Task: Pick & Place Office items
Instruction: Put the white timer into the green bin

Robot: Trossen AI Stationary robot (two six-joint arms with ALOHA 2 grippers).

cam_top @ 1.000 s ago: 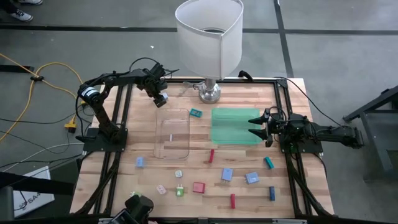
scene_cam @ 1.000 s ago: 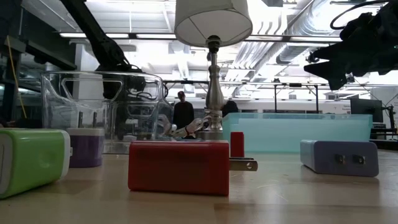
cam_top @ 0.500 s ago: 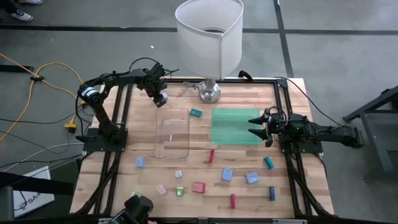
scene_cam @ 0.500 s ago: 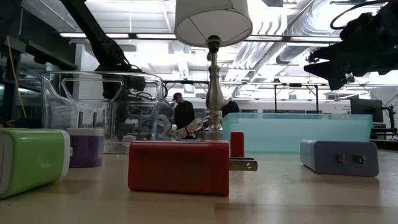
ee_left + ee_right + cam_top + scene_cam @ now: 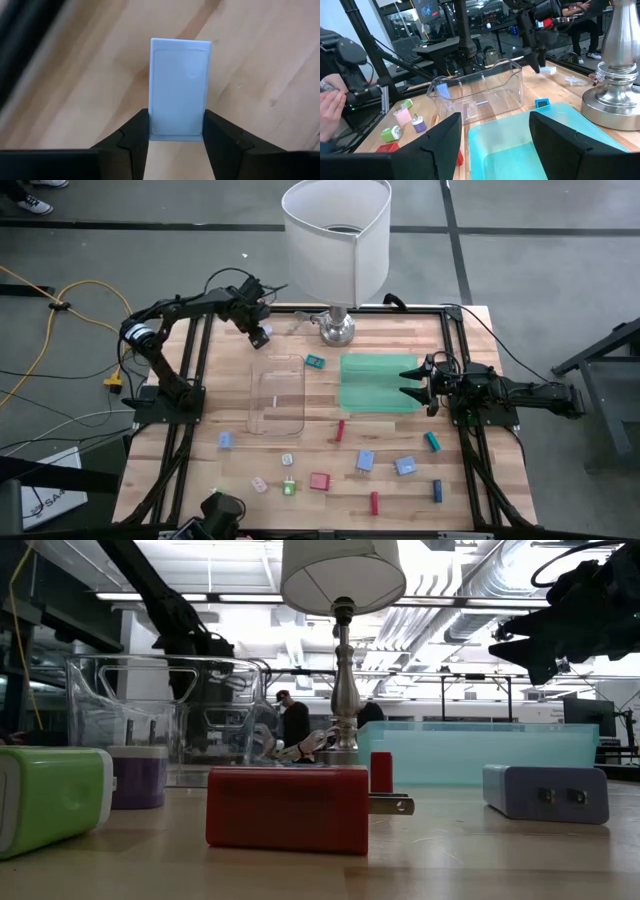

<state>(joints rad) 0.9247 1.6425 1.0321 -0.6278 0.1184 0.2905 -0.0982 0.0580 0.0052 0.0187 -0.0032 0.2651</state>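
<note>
My left gripper (image 5: 258, 333) is beyond the far end of the clear tray (image 5: 277, 395), shut on a pale blue block (image 5: 180, 85). My right gripper (image 5: 410, 385) hangs open over the right edge of the green tray (image 5: 372, 385) and holds nothing. Other small items lie on the wood toward the near edge: a teal block (image 5: 315, 362), a red stick (image 5: 340, 430), blue blocks (image 5: 365, 461), a red block (image 5: 288, 808) and a green one (image 5: 50, 798). My left gripper pinches the pale blue block between its two fingers (image 5: 135, 135), which sit on the long sides at one end (image 5: 177, 131). The rest of the block sticks out past the fingertips, along the fingers. Whether it is clear of the wood below, I cannot tell.
A table lamp with a white shade (image 5: 335, 240) stands on its metal base (image 5: 337, 328) at the far edge, between the two arms. The clear tray and green tray fill the middle. Black frame rails run along the table's sides. A person (image 5: 293, 720) stands in the room behind.
My left arm has shifted a little toward the far edge, now shut on the pale blue block. The right arm and the items on the table have kept still.
</note>
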